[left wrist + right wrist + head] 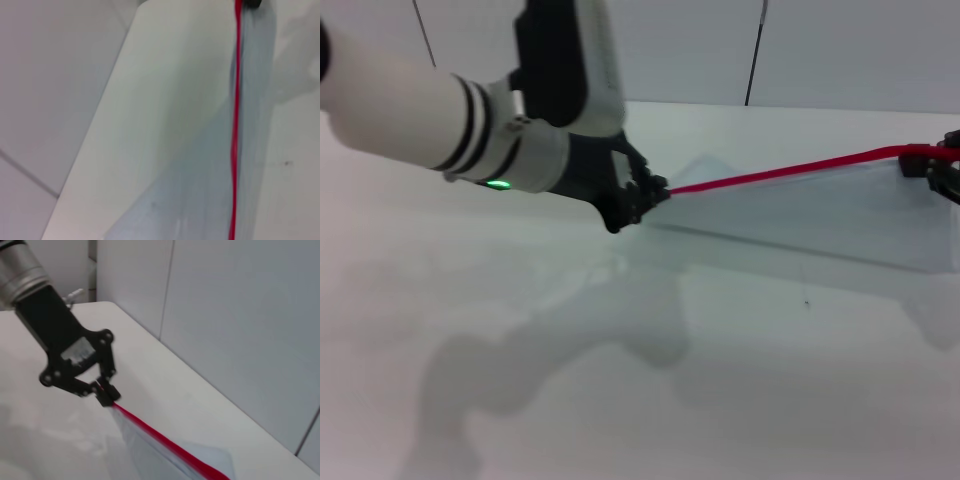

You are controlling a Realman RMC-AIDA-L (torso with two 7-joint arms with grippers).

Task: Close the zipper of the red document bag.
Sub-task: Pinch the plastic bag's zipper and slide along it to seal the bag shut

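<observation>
The red document bag [820, 220] is a translucent pale pouch hanging above the white table, stretched between both arms. Its zipper [790, 172] is a thin red strip along the top edge, pulled taut. My left gripper [655, 192] is shut on the left end of the zipper; the right wrist view shows that gripper [106, 392] pinching the red strip [160, 440]. At the far right edge, my right gripper [938, 160] is closed on the bag's other end. The left wrist view looks along the zipper [234, 125] toward the right gripper [248, 4]. I cannot make out the slider.
The white table [620, 400] spreads below the bag, with shadows of the arm on it. Grey wall panels [840, 50] stand behind the table's far edge.
</observation>
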